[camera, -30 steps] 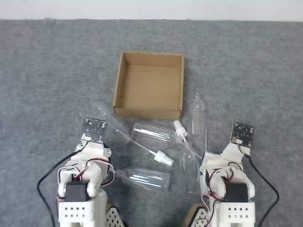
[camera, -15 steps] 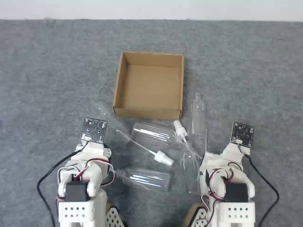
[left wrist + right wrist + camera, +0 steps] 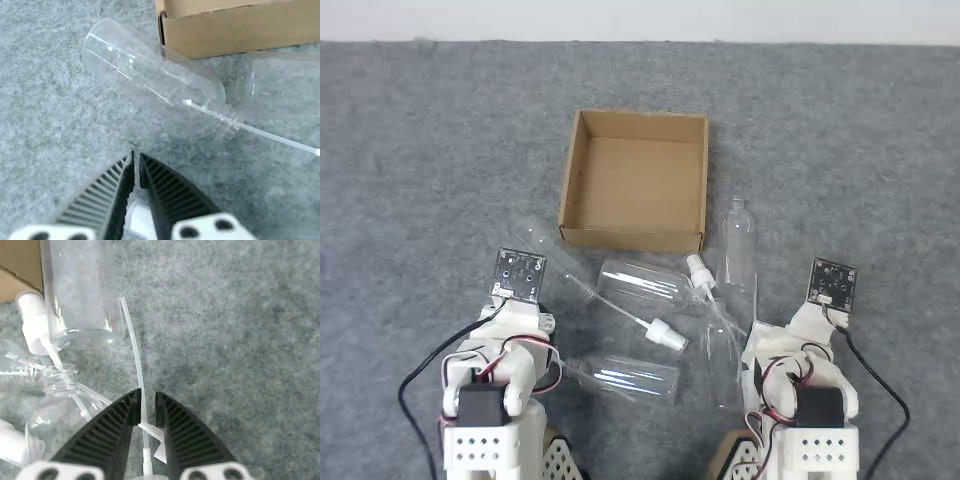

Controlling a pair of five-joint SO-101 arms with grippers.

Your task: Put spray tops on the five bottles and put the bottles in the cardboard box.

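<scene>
The open cardboard box [image 3: 566,178] lies on the grey carpet with nothing in it. Several clear bottles without tops lie in front of it: one at the left [image 3: 542,243], one in the middle [image 3: 645,283], one at the right [image 3: 737,243], and two nearer the arms [image 3: 625,377] [image 3: 720,352]. Two white spray tops [image 3: 700,270] [image 3: 670,335] with long tubes lie among them. My left gripper [image 3: 136,161] is shut and holds nothing, a little short of the left bottle [image 3: 150,85]. My right gripper [image 3: 147,400] is shut to a narrow slit over a thin dip tube [image 3: 131,345] on the carpet.
Grey carpet stretches wide on both sides of the box and behind it. Both arm bases stand at the near edge, with the bottle cluster between them. The box wall [image 3: 235,27] stands right behind the left bottle.
</scene>
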